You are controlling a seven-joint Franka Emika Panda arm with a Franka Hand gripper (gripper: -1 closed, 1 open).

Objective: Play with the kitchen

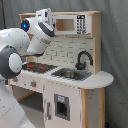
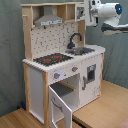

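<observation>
The kitchen (image 2: 62, 62) is seen standing on a wooden floor (image 2: 102, 107), one lower door (image 2: 60, 102) swung open. Its faucet (image 2: 75, 39) sits below the gripper (image 2: 91, 11), raised beside the top shelf; finger state cannot be told.
</observation>
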